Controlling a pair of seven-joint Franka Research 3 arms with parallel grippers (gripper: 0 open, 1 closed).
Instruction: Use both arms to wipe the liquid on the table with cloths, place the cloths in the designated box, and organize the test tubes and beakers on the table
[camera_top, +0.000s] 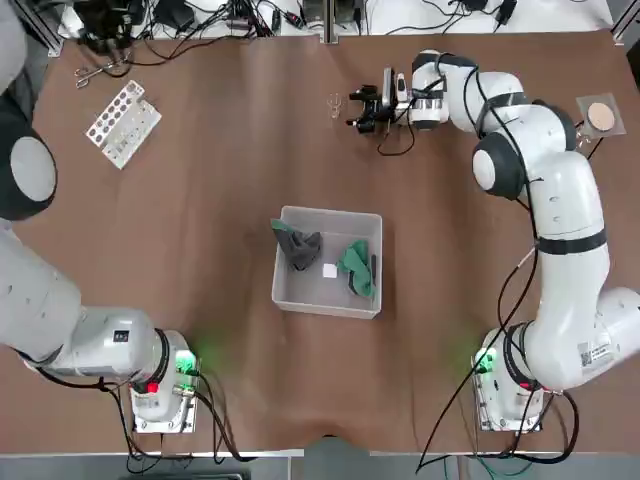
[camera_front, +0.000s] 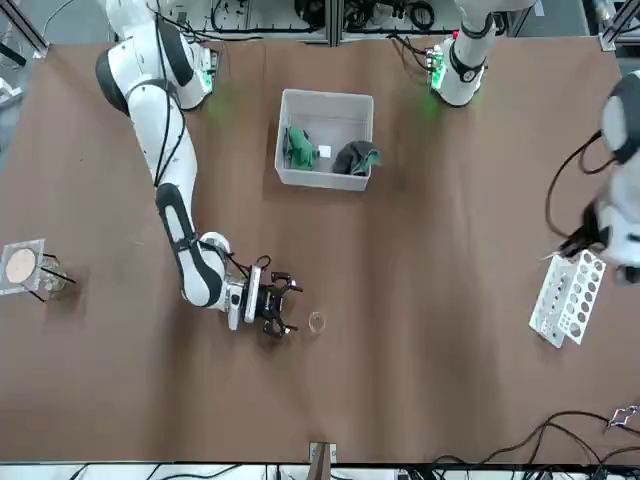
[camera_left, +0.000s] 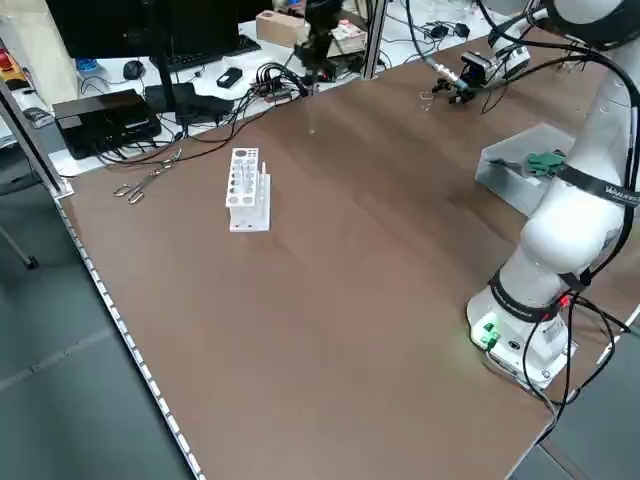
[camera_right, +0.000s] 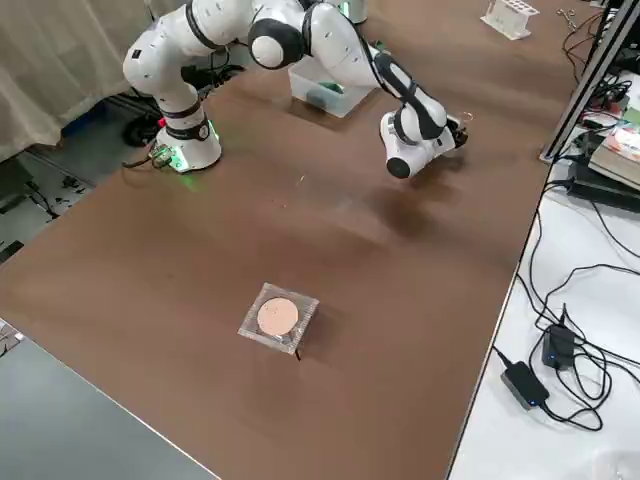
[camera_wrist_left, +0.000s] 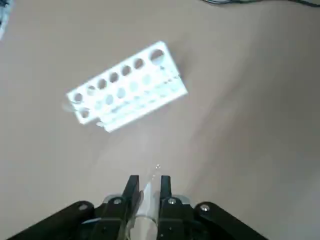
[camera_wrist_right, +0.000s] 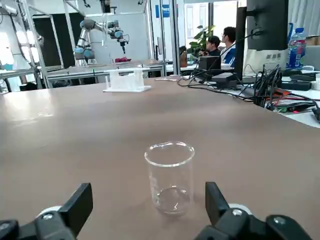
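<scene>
Left gripper (camera_wrist_left: 147, 187) cropped from top view; clear thing between its fingers (camera_wrist_left: 131, 187) too blurred to name.

Two crumpled cloths, dark grey-green (camera_top: 297, 245) and bright green (camera_top: 357, 265), lie apart inside the shallow translucent box (camera_top: 329, 216) (mid-table). A clear empty beaker (camera_wrist_right: 170, 177) stands upright on the brown table (camera_top: 220, 330); the white perforated rack (camera_top: 122, 122) rests near its far left corner.

Beyond the brown worktop's (camera_left: 330, 260) far edge, cables (camera_left: 190, 140) trail over a white bench (camera_right: 590, 330). A dark monitor (camera_wrist_right: 270, 22) stands there, two seated people (camera_wrist_right: 222, 42) behind it. Beige curtains (camera_right: 60, 60) hang above a grey floor (camera_left: 60, 370).
</scene>
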